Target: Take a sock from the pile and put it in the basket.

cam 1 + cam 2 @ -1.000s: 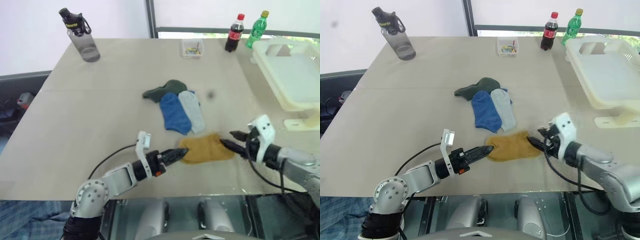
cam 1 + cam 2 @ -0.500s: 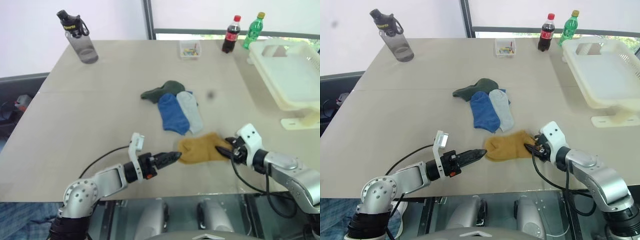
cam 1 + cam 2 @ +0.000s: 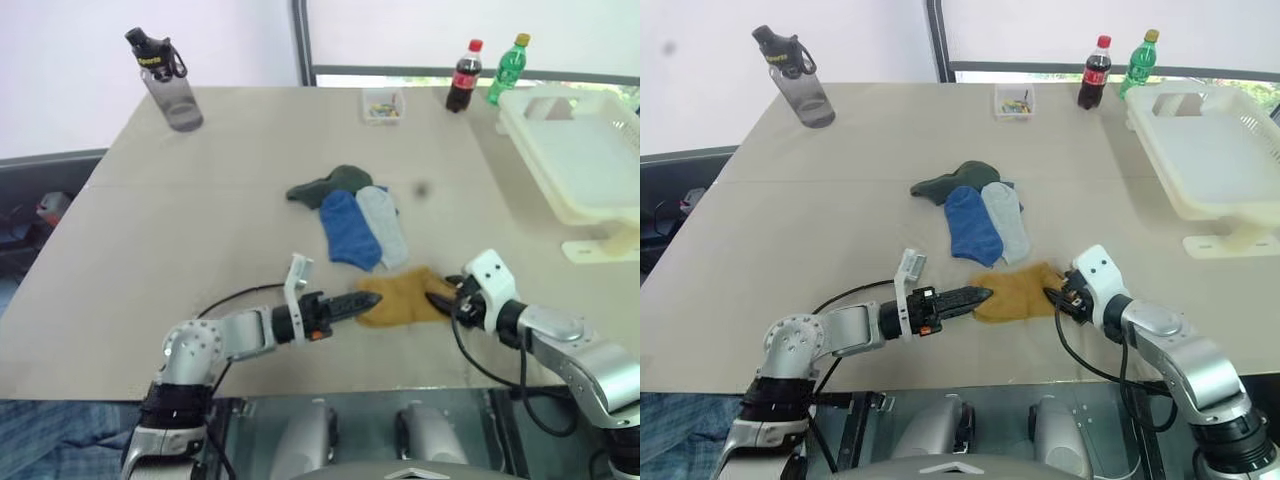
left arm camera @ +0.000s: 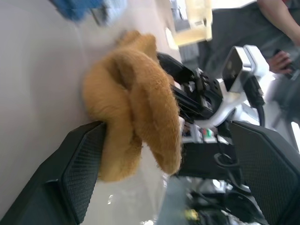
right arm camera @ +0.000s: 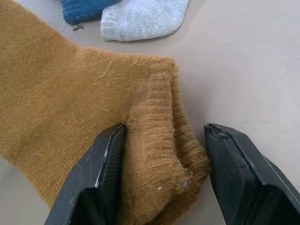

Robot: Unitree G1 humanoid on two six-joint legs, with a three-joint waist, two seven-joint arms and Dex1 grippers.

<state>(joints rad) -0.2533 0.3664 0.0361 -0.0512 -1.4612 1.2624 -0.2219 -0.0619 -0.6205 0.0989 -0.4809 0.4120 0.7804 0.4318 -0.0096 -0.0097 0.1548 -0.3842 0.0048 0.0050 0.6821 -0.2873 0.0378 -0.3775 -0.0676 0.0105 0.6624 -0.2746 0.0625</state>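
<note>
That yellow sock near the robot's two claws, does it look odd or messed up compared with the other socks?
Yes, a little. The yellow sock lies apart from the pile, nearer the table's front edge, and its ends are bunched up rather than flat. The left gripper and the right gripper each have open fingers around an end.

Your left gripper (image 3: 368, 300) lies low and level, pointing right, fingers spread wide. Your right gripper (image 3: 437, 298) points back toward it from the other side, its fingers (image 5: 96, 183) parted, arm bent inward.
</note>
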